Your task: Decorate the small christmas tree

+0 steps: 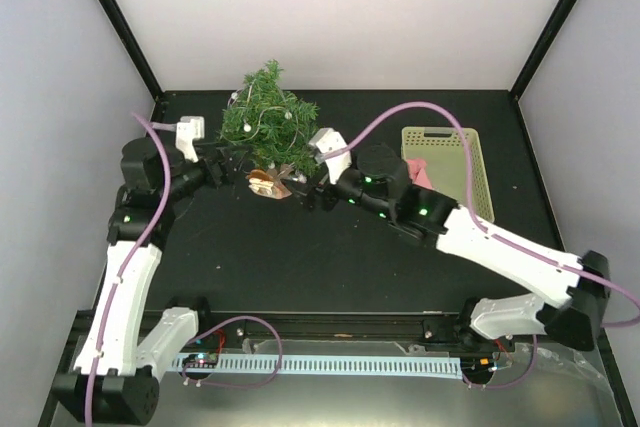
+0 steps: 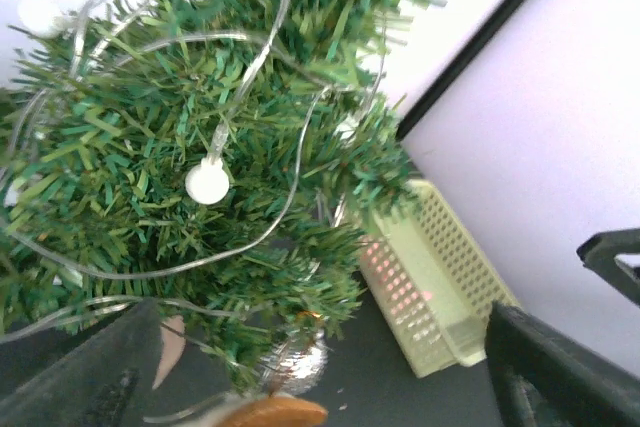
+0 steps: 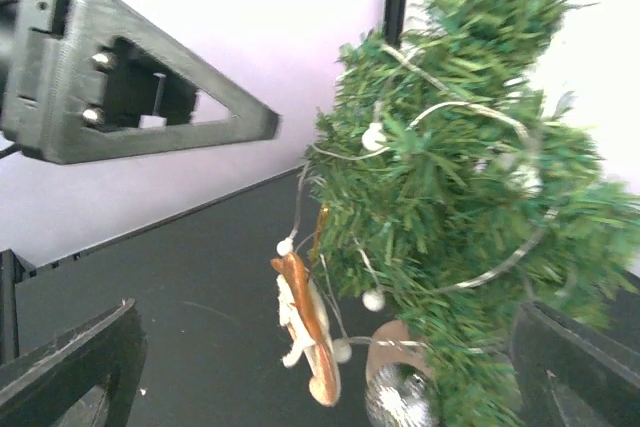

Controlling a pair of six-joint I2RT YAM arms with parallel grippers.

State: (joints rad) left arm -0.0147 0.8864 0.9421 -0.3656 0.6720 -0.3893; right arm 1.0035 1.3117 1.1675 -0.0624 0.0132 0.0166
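Top external: we see tree [image 1: 268, 115] on table [image 1: 330, 257], far side, left of centre | left wrist: left end effector [image 2: 320, 347] spread, empty | right wrist: right end effector [image 3: 325, 332] spread near ornament [image 3: 300, 307] | risk: closing could snag light wire [image 2: 285, 205], tipping tree.

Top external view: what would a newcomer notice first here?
The small christmas tree stands centre-back, wound with a light string. A wooden ornament dangles from its lower branches beside a silver ball; a pale green basket sits to its right.
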